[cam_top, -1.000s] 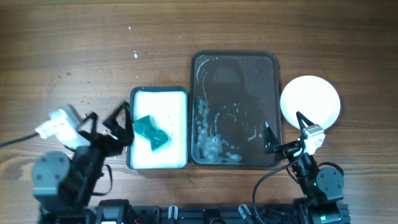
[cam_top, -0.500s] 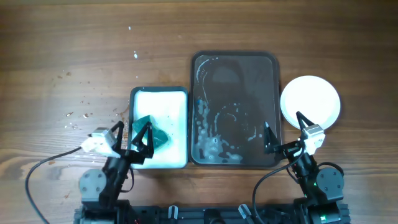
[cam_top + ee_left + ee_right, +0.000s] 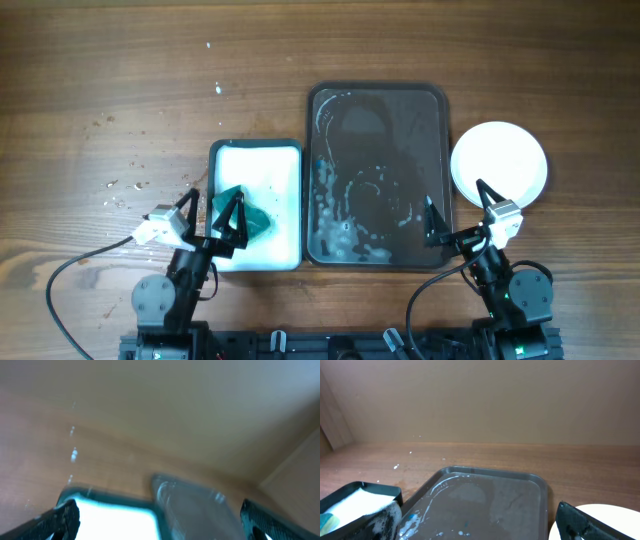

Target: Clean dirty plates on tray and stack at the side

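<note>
The dark grey tray (image 3: 378, 175) lies in the middle, wet and streaked with suds, with no plate on it. It also shows in the right wrist view (image 3: 490, 500). A white plate (image 3: 499, 165) sits on the table to its right, and its edge shows in the right wrist view (image 3: 612, 515). A teal sponge (image 3: 240, 212) lies in the white basin (image 3: 257, 160). My left gripper (image 3: 212, 220) is open and empty at the basin's front edge, next to the sponge. My right gripper (image 3: 458, 212) is open and empty at the tray's front right corner. The left wrist view is blurred.
White specks and droplets dot the wood left of the basin (image 3: 125, 185). In the right wrist view, suds cling to my left fingertip (image 3: 385, 520), and the basin's corner (image 3: 355, 502) is at the lower left. A cable (image 3: 70, 270) trails from the left arm.
My left arm has come down, then stayed nearly still over the last half second. The right arm has not moved.
</note>
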Motion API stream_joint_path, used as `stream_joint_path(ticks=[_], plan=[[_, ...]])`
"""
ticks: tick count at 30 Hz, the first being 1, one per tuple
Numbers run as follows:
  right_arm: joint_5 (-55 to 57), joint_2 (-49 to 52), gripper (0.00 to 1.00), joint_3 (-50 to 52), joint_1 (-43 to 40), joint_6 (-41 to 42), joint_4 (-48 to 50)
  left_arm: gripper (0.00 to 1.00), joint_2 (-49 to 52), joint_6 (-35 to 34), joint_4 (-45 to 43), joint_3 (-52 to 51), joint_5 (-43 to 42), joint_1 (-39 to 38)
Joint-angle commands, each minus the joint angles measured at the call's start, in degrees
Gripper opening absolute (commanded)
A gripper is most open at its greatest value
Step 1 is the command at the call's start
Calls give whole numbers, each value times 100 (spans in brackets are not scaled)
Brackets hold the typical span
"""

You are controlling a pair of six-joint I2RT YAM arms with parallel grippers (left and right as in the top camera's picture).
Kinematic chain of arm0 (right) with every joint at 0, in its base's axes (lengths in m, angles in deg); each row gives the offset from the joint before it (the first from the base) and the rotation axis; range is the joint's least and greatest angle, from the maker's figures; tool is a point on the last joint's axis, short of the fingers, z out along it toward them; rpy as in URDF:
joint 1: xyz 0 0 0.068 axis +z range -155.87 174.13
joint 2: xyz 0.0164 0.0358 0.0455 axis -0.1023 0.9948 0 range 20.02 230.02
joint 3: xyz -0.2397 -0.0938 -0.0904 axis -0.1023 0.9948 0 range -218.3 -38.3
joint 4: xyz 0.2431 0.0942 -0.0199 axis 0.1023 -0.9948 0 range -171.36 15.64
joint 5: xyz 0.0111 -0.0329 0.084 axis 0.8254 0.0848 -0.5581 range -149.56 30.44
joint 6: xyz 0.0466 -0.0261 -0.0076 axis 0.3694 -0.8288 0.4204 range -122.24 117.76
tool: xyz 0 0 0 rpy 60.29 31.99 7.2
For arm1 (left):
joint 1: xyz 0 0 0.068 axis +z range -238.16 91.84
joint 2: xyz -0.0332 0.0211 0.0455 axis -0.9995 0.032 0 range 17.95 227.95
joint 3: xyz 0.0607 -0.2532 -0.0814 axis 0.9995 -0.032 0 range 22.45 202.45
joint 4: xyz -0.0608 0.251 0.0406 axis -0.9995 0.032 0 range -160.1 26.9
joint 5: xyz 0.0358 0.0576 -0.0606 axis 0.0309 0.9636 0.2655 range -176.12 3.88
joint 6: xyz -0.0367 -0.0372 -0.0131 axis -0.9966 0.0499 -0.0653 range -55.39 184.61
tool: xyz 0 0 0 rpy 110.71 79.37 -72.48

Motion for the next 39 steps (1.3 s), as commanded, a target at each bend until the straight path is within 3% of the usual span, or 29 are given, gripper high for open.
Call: stream_joint_path(ticks=[1,6,39], plan=[[57,-68,100,9,-31,-63,20,100,-61,133,-433,-11,22,-35],[57,-68,100,9,-31,-66,20,100,-61,133,503,-9,20,-35],[57,-68,100,9,-31,-63,20,100,-39,133,492,-9,22,-35]])
